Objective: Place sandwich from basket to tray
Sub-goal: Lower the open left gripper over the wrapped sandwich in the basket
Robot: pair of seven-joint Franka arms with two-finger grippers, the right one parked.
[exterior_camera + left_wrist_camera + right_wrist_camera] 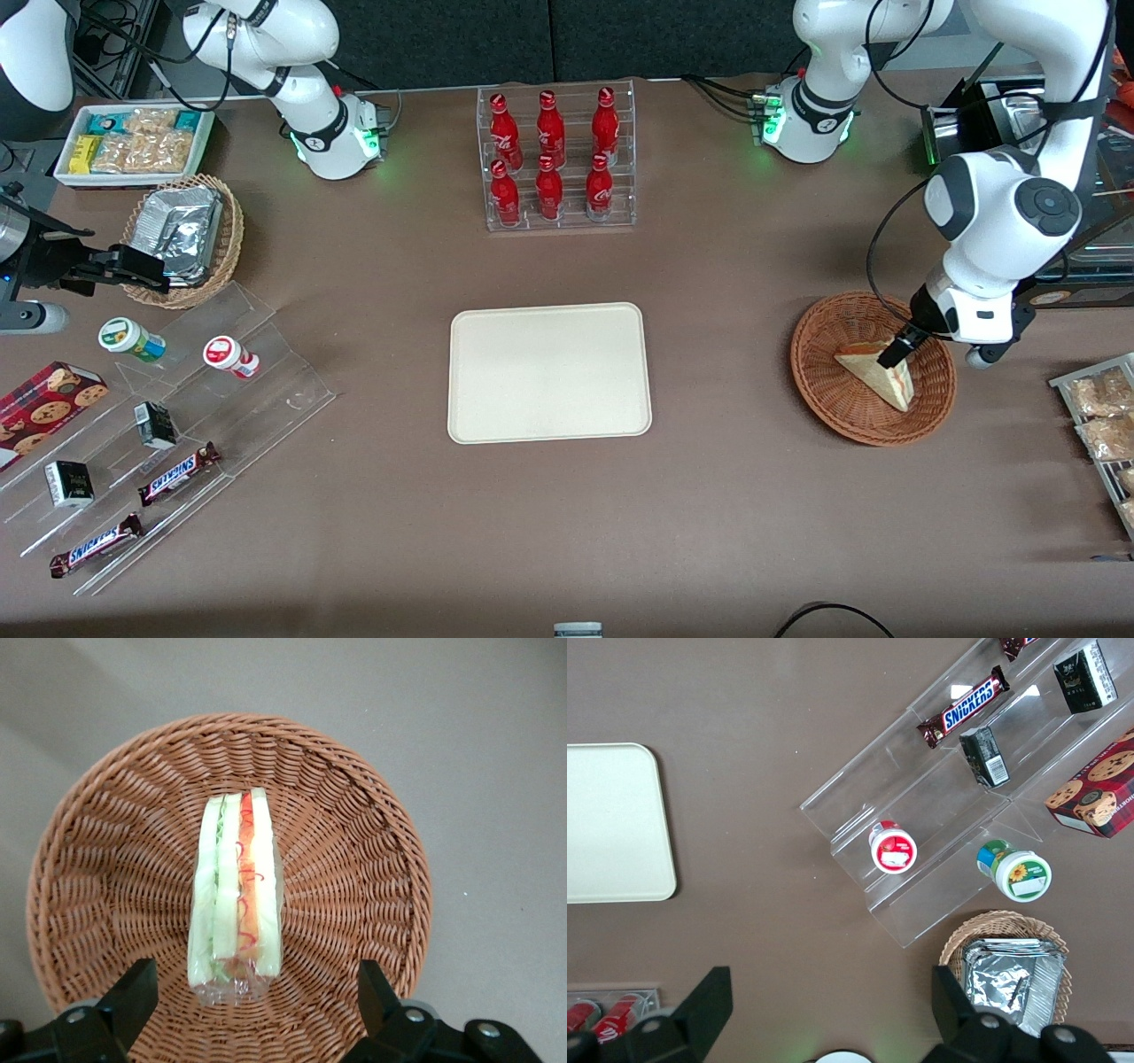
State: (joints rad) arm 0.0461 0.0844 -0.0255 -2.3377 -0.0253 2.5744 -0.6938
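Note:
The sandwich (877,372) (236,895), a plastic-wrapped wedge of pale bread with red and green filling, lies in the round reddish-brown wicker basket (819,372) (106,859) toward the working arm's end of the table. My gripper (893,354) (257,1005) hangs just above the sandwich, open, with its two black fingers (133,992) set wide on either side of the wedge's end and apart from it. The cream-white tray (549,372) lies bare at the table's middle.
A clear rack of red bottles (556,159) stands farther from the front camera than the tray. A wire rack of snack packets (1103,416) lies beside the basket at the table's edge. A stepped acrylic stand (168,416), candy bars, small jars and a foil-packet basket (182,239) sit toward the parked arm's end.

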